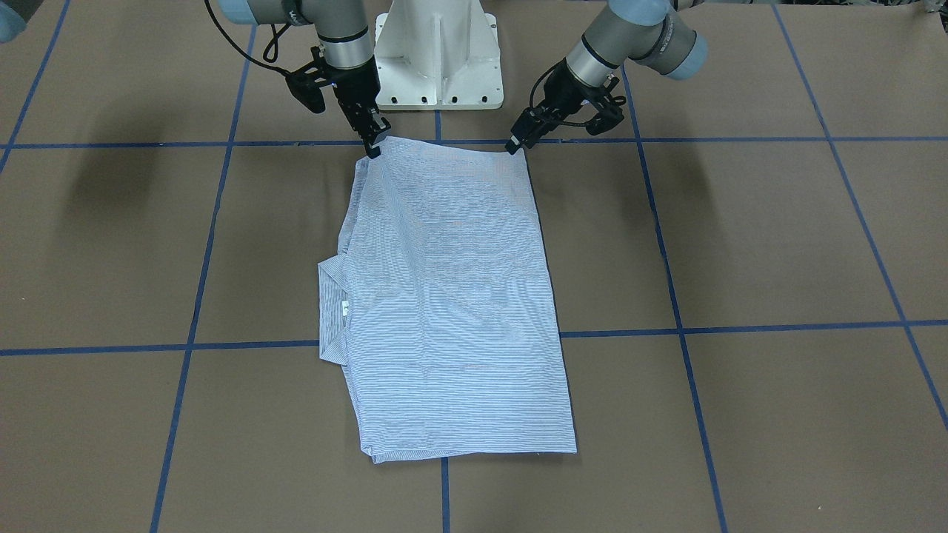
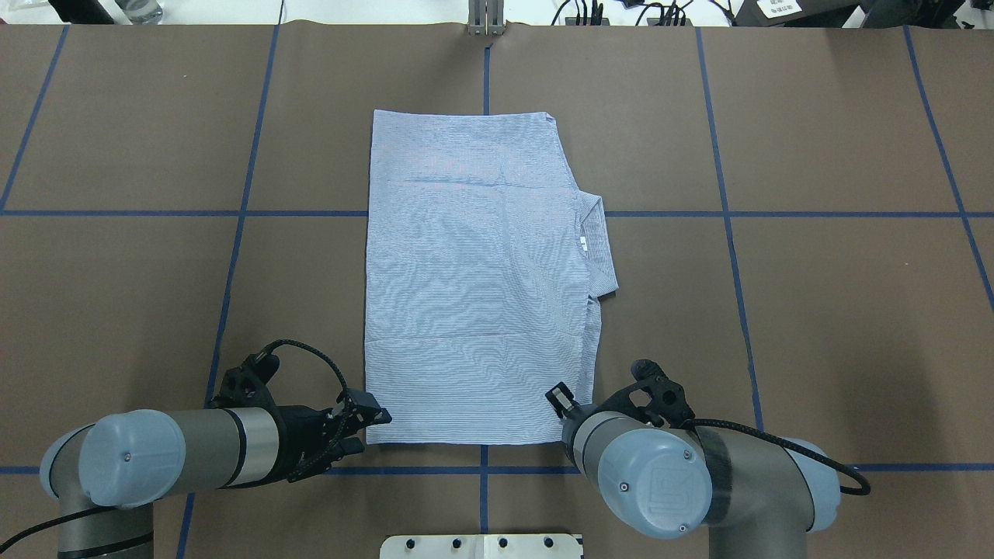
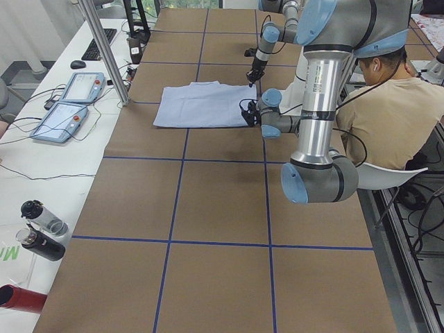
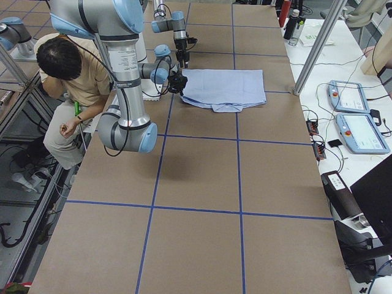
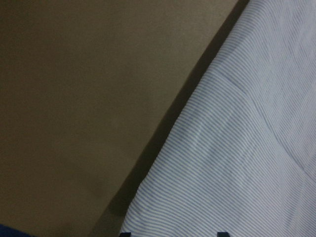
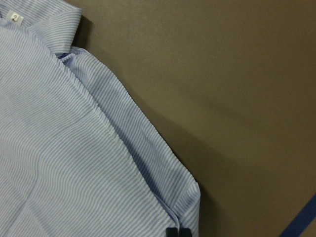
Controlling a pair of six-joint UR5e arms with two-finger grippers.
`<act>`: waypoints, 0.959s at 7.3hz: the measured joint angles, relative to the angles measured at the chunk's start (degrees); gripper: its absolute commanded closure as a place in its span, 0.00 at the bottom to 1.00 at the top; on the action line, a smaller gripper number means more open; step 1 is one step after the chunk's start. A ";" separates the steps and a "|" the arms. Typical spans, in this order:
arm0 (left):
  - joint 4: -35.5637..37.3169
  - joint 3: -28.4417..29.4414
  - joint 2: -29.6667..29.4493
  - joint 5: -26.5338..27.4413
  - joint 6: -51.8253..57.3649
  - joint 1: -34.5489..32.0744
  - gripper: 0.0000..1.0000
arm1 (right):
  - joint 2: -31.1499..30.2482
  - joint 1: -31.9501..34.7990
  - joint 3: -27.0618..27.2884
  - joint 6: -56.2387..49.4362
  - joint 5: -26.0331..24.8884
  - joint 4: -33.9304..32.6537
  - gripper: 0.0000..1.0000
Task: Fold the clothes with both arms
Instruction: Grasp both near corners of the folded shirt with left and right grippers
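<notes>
Now we see the shirt (image 2: 474, 295) lying flat on the counter (image 2: 815, 310), soft, light and floppy, stretching away from both tips, our right pincer (image 1: 374, 146) pinched onto one near corner, our left pincer (image 2: 371, 431) spread astride the other, which looks the sensible hold.

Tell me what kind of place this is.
Likely a robotics lab: a left arm and a right arm reach a shirt on a table gridded with blue tape, teach pendants lie on the side bench, and a person sits behind them.
</notes>
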 measured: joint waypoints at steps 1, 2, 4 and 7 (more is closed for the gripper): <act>0.00 0.30 0.05 0.14 -0.04 0.15 0.35 | 0.00 0.00 0.02 0.00 -0.01 0.00 1.00; 0.00 0.71 0.05 0.20 -0.05 0.30 0.36 | -0.01 0.00 0.02 0.00 -0.01 0.00 1.00; 0.00 1.58 -0.06 0.28 -0.06 0.61 0.48 | -0.01 0.00 0.02 0.00 -0.01 0.00 1.00; 0.00 1.80 -0.19 0.29 -0.06 0.66 1.00 | -0.01 0.00 0.02 0.00 -0.01 0.00 1.00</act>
